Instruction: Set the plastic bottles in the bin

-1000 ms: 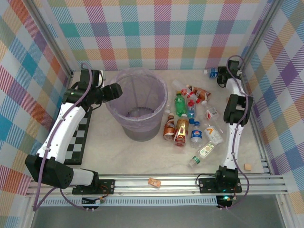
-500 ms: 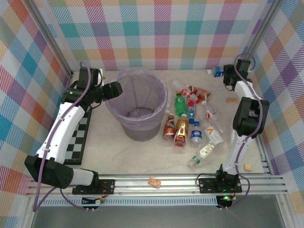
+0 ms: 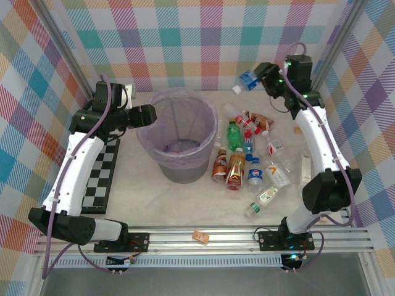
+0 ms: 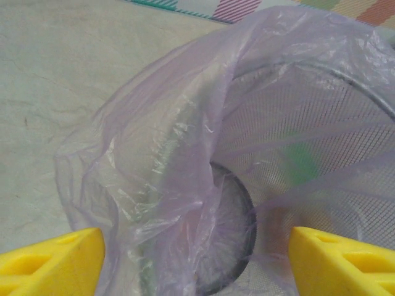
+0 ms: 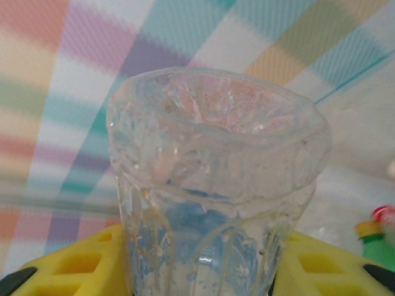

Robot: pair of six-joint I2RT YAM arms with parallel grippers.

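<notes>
While right jaws grip one bottle, one bin

The bin has a fine grey mesh wall. Its lining is a thin, translucent lilac plastic bag, crinkled and faintly glossy. The bottle in the right hand is clear, ribbed, shiny plastic; the fingers are matt yellow plastic. The bench looks pale, matt and faintly mottled.
</notes>
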